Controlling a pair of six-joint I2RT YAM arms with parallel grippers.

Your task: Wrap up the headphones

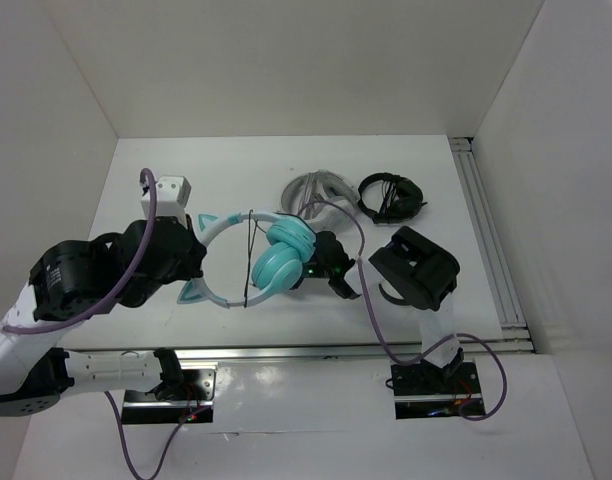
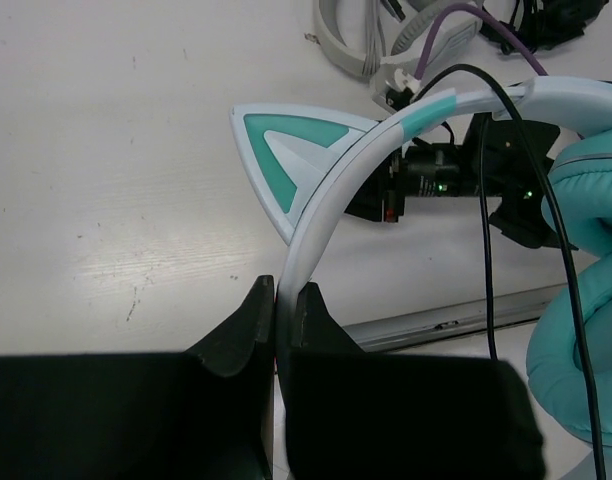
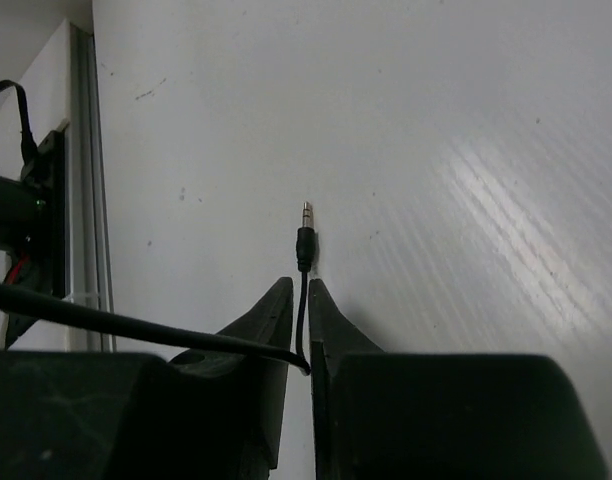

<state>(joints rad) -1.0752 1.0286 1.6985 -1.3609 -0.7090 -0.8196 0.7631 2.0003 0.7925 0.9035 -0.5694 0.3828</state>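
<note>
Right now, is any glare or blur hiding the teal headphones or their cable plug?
Top external: even light, bright glare along the rail by the bases; headphones clear. Left wrist: soft sheen on the table, headband sharp. Right wrist: streaked glare on the right, plug crisp, near fingers black, no detail.

The headphones (image 1: 279, 258) are showing a smooth plastic band and matt padded cushions; the table (image 1: 226, 170) is looking smooth, scuffed

left claw (image 2: 284, 292): clamped on headphones (image 2: 346, 170) | right claw (image 3: 299, 290): pinching cable (image 3: 305, 245) | claws face each other
</note>
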